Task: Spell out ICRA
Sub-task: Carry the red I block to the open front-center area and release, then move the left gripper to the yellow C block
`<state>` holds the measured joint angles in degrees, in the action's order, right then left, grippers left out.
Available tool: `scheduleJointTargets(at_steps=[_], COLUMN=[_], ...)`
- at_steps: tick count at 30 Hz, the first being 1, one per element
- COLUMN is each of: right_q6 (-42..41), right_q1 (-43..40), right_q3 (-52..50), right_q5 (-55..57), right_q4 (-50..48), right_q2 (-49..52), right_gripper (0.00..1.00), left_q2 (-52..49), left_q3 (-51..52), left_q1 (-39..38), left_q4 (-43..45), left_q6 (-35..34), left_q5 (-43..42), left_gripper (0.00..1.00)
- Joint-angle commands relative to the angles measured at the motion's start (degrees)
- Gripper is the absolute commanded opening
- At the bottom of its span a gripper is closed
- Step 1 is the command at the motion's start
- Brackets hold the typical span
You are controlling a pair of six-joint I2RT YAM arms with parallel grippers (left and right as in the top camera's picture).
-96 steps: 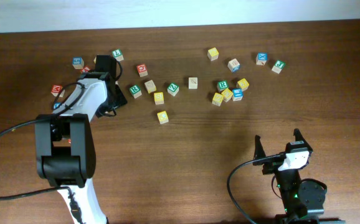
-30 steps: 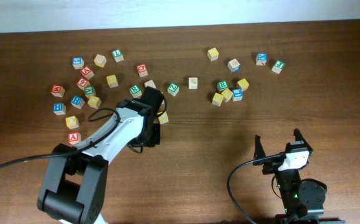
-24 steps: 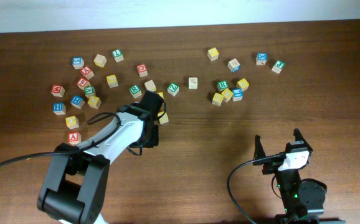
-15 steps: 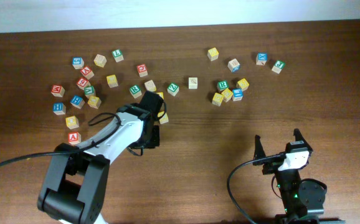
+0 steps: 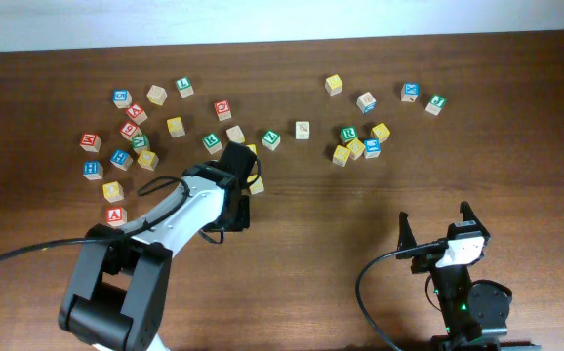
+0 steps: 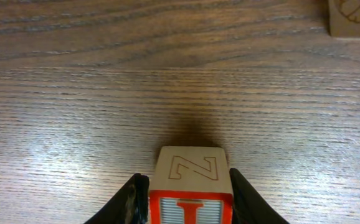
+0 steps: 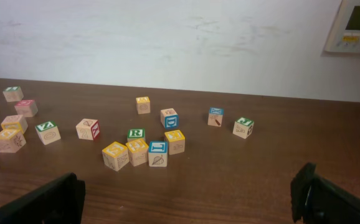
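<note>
— Holding anything with the left gripper (image 6: 189,186)?

— Yes. I'm watching its wrist feed, and the two fingers (image 6: 130,202) are pressing on both sides of a small wooden cube with a red-printed "I" (image 6: 190,210). The "I" is facing the camera and an engraved "N" is showing on the side. I'm not managing to tell whether the cube is touching the dark wooden table (image 6: 74,112) or hanging just above it.

— And the other letters, going from that cube?

— The wooden cube with the green-printed "R" (image 5: 348,134) is sitting well apart from it, in a cluster of yellow and blue cubes (image 5: 356,148). The red-printed "A" cube (image 5: 114,215) is lying well apart on the opposite side. A yellow cube (image 5: 256,184) is peeking out just beside it, but I'm not making out its letter.

— And the right gripper (image 5: 436,230)?

— It's sitting spread wide, gripping nothing, well apart from the "I" cube.
</note>
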<state>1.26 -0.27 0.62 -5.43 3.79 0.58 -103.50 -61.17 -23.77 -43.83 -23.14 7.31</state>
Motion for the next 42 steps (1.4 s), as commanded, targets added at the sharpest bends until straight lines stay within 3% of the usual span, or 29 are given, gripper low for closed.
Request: scheduleJointTargets(at_steps=[1, 10, 11, 12, 13, 14, 16, 19, 22, 27, 31, 35, 42], right_q6=[-0.6, -0.7, -0.6, -0.7, -0.6, -0.6, -0.6, -0.6, -0.6, -0.6, -0.7, -0.7, -0.7], right_q1=[0.4, 0.4, 0.4, 0.4, 0.4, 0.4, 0.4, 0.4, 0.4, 0.4, 0.4, 0.4, 0.4], right_q3=[-0.3, -0.3, -0.3, -0.3, -0.3, -0.3, -0.3, -0.3, -0.3, -0.3, -0.3, -0.3, -0.3], right_q5=[0.1, 0.1, 0.1, 0.1, 0.1, 0.1, 0.1, 0.1, 0.1, 0.1, 0.1, 0.1, 0.1], right_q4=[0.3, 0.3, 0.3, 0.3, 0.3, 0.3, 0.3, 0.3, 0.3, 0.3, 0.3, 0.3, 0.3], right_q2=[-0.4, -0.4, -0.4, -0.4, -0.4, -0.4, -0.4, -0.4, -0.4, -0.4, -0.4, -0.4, -0.4], right_gripper=[0.98, 0.98, 0.98, 0.98, 0.98, 0.98, 0.98, 0.98, 0.98, 0.98, 0.98, 0.98, 0.98], left_q2=[0.2, 0.2, 0.2, 0.2, 0.2, 0.2, 0.2, 0.5, 2.4, 3.6, 3.4, 3.3, 3.3], left_q3=[0.1, 0.1, 0.1, 0.1, 0.0, -0.5, -1.9, -6.6, -18.9, -33.4, -34.4, -34.4, -34.4], left_q1=[-0.1, -0.1, -0.1, -0.1, -0.1, -0.1, -0.1, -0.1, 0.3, 5.1, 7.4, 7.1, 7.0], left_q4=[0.1, 0.5, 0.5, 0.5, 0.5, 0.2, -1.0, -5.0, -12.7, -16.0, -15.8, -16.8, -17.7], left_q6=[0.9, 1.0, 1.0, 1.0, 0.9, 0.9, 0.9, 0.9, 0.9, 0.9, 0.9, 0.9, 0.9], left_q5=[1.7, 1.7, 1.7, 1.7, 1.7, 1.7, 1.6, 1.5, 1.2, -0.4, -0.7, -9.6, -12.7], left_gripper=[0.33, 0.29, 0.40, 0.68, 0.77, 0.94, 0.99, 0.99, 0.99, 0.99, 0.99, 0.99, 0.99])
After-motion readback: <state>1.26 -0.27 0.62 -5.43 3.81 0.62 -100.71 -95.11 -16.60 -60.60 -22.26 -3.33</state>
